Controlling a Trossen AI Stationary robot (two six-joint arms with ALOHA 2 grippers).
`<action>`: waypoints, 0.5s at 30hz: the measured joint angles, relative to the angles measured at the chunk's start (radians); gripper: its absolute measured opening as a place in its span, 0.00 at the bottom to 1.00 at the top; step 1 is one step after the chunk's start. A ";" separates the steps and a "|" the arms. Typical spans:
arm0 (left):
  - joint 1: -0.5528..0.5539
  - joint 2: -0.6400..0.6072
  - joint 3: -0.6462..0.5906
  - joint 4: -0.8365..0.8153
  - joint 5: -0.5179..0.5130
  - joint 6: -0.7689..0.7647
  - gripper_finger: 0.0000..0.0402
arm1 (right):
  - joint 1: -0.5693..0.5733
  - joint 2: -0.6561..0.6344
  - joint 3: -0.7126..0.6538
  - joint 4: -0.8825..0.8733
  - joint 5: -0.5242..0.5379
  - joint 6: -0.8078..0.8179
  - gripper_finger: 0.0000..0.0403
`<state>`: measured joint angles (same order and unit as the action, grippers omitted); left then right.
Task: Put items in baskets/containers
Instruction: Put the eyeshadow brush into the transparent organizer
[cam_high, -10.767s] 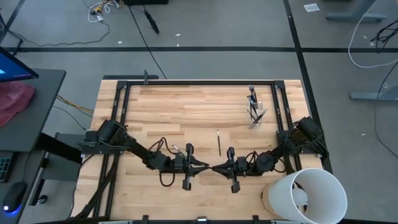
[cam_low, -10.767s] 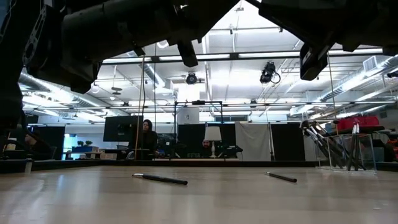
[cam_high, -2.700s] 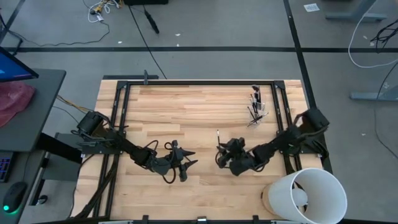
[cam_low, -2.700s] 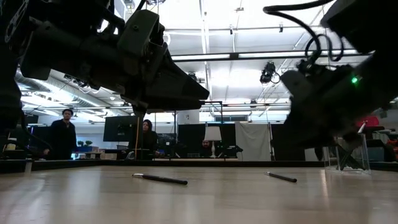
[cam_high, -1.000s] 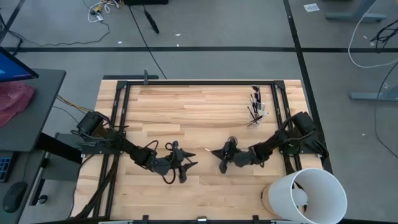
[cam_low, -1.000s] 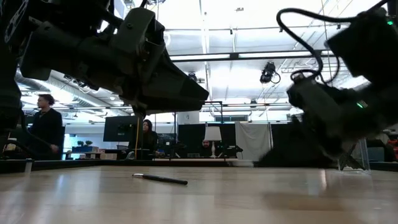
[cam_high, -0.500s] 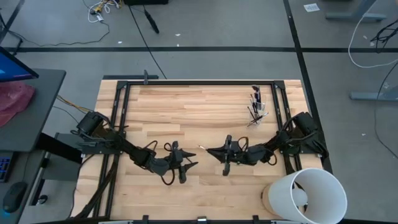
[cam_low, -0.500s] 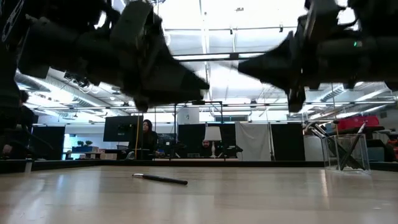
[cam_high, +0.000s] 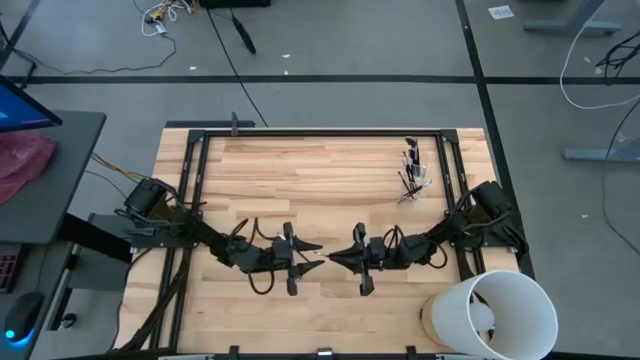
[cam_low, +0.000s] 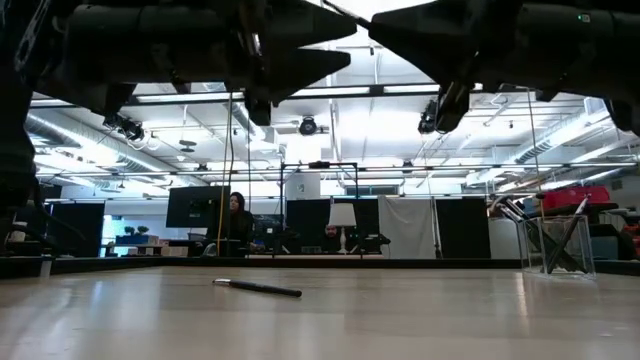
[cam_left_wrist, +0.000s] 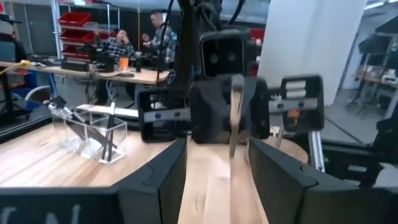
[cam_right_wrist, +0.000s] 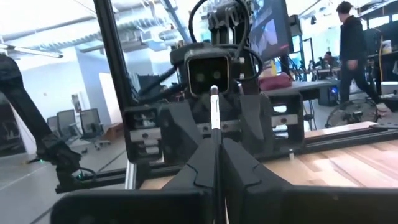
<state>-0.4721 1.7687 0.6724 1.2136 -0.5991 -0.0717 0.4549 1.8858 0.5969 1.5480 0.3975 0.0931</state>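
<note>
the left gripper (cam_high: 316, 247) hangs mid-table with its jaws apart, facing the right one. a brush (cam_low: 257, 288) lies flat on the table (cam_high: 330, 185) below. the right gripper (cam_high: 334, 256) is clamped on a thin brush (cam_right_wrist: 215, 127) whose tip pokes toward the left fingers. the cup (cam_high: 412, 184), already holding brushes, stands near the far right edge. a brush looks light, stiff and slick; a grip mid-handle, away from the soft head, seems safest.
</note>
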 joint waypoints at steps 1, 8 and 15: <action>0.000 0.000 0.000 0.010 0.001 0.003 0.44 | 0.000 0.000 0.003 -0.009 -0.001 -0.002 0.02; -0.010 0.000 0.000 0.082 0.032 0.039 0.44 | 0.001 0.000 0.005 -0.024 -0.007 -0.002 0.02; -0.009 0.000 0.001 0.077 0.033 0.040 0.41 | 0.001 0.000 0.005 -0.024 -0.017 0.003 0.02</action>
<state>-0.4808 1.7687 0.6731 1.2908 -0.5658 -0.0319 0.4561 1.8858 0.6022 1.5238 0.3809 0.0960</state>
